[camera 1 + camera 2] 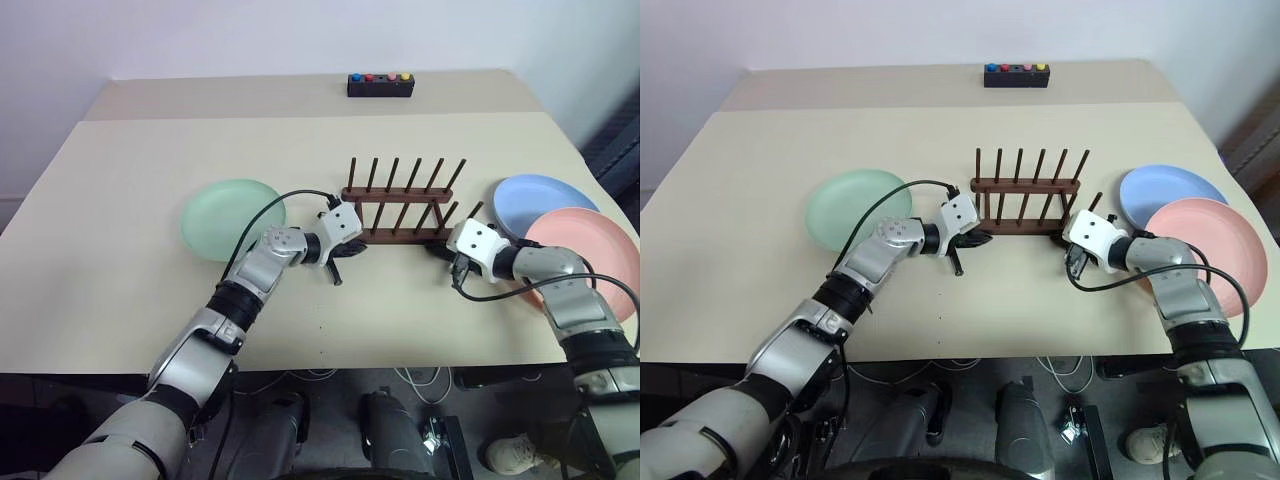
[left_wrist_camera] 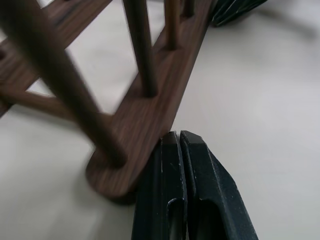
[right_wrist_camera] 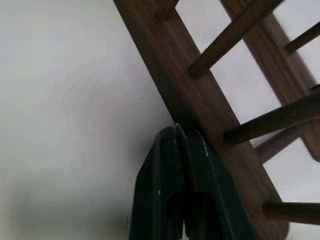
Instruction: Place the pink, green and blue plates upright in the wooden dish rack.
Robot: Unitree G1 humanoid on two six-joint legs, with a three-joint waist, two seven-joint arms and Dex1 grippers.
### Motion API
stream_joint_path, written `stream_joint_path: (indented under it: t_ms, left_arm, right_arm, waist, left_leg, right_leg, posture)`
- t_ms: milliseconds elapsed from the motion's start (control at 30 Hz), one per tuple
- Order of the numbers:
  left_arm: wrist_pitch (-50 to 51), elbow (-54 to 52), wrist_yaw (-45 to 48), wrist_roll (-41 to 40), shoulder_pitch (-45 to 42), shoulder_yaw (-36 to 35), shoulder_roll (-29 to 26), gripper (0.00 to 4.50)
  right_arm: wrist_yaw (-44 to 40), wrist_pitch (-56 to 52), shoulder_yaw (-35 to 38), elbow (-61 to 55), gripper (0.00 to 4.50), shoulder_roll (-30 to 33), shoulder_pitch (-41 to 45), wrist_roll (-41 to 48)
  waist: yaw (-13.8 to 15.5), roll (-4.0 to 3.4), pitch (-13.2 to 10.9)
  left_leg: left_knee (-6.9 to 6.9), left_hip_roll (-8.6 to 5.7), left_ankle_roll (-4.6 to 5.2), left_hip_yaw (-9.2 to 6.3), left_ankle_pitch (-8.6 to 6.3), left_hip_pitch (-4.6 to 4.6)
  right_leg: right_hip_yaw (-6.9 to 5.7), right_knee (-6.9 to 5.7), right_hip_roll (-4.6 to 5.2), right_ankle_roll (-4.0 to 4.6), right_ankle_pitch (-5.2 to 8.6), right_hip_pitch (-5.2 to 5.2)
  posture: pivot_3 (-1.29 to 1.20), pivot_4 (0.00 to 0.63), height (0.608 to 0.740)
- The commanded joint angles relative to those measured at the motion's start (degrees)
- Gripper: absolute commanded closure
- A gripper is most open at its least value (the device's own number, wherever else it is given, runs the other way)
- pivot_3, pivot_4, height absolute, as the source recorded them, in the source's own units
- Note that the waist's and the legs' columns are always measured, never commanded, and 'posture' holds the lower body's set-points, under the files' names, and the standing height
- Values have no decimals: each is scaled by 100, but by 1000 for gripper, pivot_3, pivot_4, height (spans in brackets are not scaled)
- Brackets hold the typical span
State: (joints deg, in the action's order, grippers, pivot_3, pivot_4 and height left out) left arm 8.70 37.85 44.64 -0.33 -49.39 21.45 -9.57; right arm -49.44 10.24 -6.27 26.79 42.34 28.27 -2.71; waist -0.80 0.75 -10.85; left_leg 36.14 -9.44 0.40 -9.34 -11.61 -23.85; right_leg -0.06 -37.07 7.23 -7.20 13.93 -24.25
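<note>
The wooden dish rack [image 1: 400,205] stands mid-table with its upright pegs bare. My left gripper [image 1: 347,251] is shut, its tips against the rack's near rail at the left end [image 2: 135,165]. At the right end of that same rail [image 3: 200,107] my right gripper [image 1: 438,249] is shut too, touching the wood. The green plate [image 1: 230,218] lies flat on the table left of the rack. To the rack's right lies the blue plate [image 1: 545,203], with the pink plate [image 1: 590,250] overlapping its near edge, partly behind my right arm.
A black box with coloured buttons [image 1: 380,85] sits at the table's far edge behind the rack. A seam [image 1: 300,118] runs across the tabletop between the box and the rack. The pink plate reaches close to the table's right edge.
</note>
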Motion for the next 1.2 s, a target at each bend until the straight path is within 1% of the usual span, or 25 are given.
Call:
stream_joint_path:
  t_ms: [33,200,300,433,667,800,867,967,1000,1067,1100,1167,1200]
  left_arm:
    - [-484,657,-137,126,-458,-254,71,4443]
    - [-996,1666,-369,266,-1000,-464,96,4443]
    - [-1222,2283,-531,279,-1430,-666,55,4443]
    - [-1471,2819,-702,380,-1780,-839,7,4443]
    - [-1732,3209,-977,469,-2083,-1127,-25,4443]
    - [-1809,3237,-959,527,-2093,-1211,-33,4443]
    - [-1799,3191,-875,460,-2085,-1306,-54,4443]
    - [-1656,2953,-469,230,-2017,-1500,-105,4443]
    - [-1491,2702,-202,78,-1932,-1602,-152,4443]
    - [-943,1857,376,-244,-1598,-1732,-335,4443]
    - [-574,1228,609,-428,-1329,-1785,-467,4443]
    - [106,9,813,-697,-782,-1855,-719,4443]
    - [622,-668,923,-952,-478,-1941,-864,4443]
  right_arm:
    - [406,669,-150,811,4465,-140,567,-451]
    - [753,1259,-350,1926,4465,-464,1358,-783]
    - [1281,1577,-516,2730,4465,-657,2013,-1158]
    - [1753,1846,-598,3412,4465,-808,2546,-1391]
    - [2576,2064,-653,3981,4465,-907,3021,-1687]
    - [2459,2091,-465,4034,4465,-1012,3017,-1456]
    - [2255,2173,-399,3931,4465,-1018,2923,-1316]
    - [1440,2013,113,3579,4465,-1100,2726,-460]
    - [1133,1944,244,3250,4465,-1048,2545,-190]
    - [630,1542,526,2201,4465,-909,2004,407]
    - [396,1152,699,1462,4465,-827,1647,802]
    - [219,329,1002,126,4465,-675,1017,1397]
    - [100,-213,1158,-593,4465,-566,669,1794]
  waist:
    - [0,0,0]
    - [-23,0,0]
    - [-38,1,-1]
    - [-33,1,-1]
    - [-36,1,-1]
    - [-48,1,-1]
    - [-53,1,-1]
    - [-61,1,-1]
    - [-70,1,-1]
    - [-113,1,-1]
    - [-137,0,-1]
    - [-173,-2,1]
    - [-183,-3,1]
  left_leg:
    - [0,0,-9,1,5,0]
    - [-1,-1,-13,1,8,-1]
    - [-1,-1,-15,2,9,-2]
    - [-3,-1,-18,1,11,-4]
    - [-3,-1,-21,1,13,-7]
    - [-2,-1,-21,1,13,-7]
    - [-2,-1,-22,1,13,-7]
    - [-2,-1,-22,1,13,-8]
    - [-2,-1,-22,1,14,-9]
    - [-1,0,-21,-1,14,-12]
    - [0,0,-21,-3,13,-14]
    - [2,1,-21,-6,13,-19]
    - [0,1,-20,-7,13,-23]
  right_leg:
    - [0,0,0,-1,-1,-1]
    - [2,0,-2,-6,-4,-2]
    - [3,-2,-3,-6,-4,-5]
    - [6,-4,-5,-7,-5,-9]
    - [7,-1,-5,-8,-5,-10]
    - [8,-2,-7,-8,-5,-11]
    - [9,-4,-7,-8,-5,-12]
    - [9,-3,-8,-9,-5,-12]
    - [9,-3,-8,-9,-5,-12]
    - [8,-2,-8,-10,-6,-13]
    - [8,-3,-8,-10,-6,-14]
    - [9,-5,-8,-11,-5,-18]
    - [11,-4,-8,-11,-5,-24]
  posture:
    - [0,150,740]
    - [0,150,740]
    - [0,150,740]
    - [0,150,740]
    - [0,150,740]
    - [0,150,740]
    - [0,150,740]
    - [0,150,740]
    - [0,150,740]
    - [0,150,740]
    - [0,150,740]
    - [0,150,740]
    - [0,150,740]
